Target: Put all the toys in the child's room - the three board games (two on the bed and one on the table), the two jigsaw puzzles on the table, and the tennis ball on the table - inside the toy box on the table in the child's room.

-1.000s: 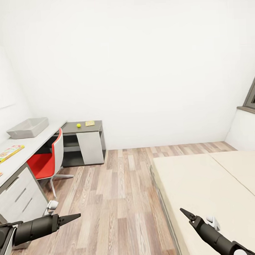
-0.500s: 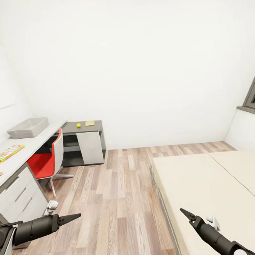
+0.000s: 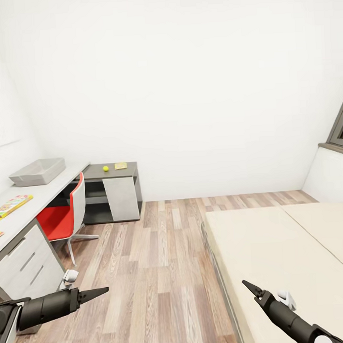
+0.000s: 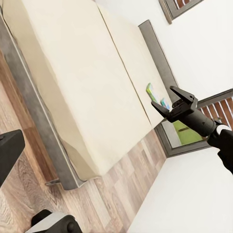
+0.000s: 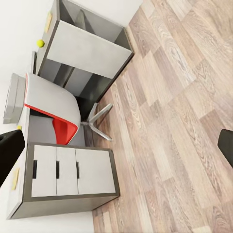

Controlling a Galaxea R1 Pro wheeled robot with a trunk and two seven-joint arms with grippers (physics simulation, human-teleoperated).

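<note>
Wood-plank floor (image 3: 161,272); seemingly matt mattress (image 3: 275,252)

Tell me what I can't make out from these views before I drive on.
- Board games on the bed: left wrist view, the right gripper covers most of the coloured boxes near the headboard.
- Flat box on the table: head view, the left edge cuts it off.
- Toy box contents: head view, hidden by its wall.
- Flat yellow item beside the tennis ball: too small to identify.
</note>
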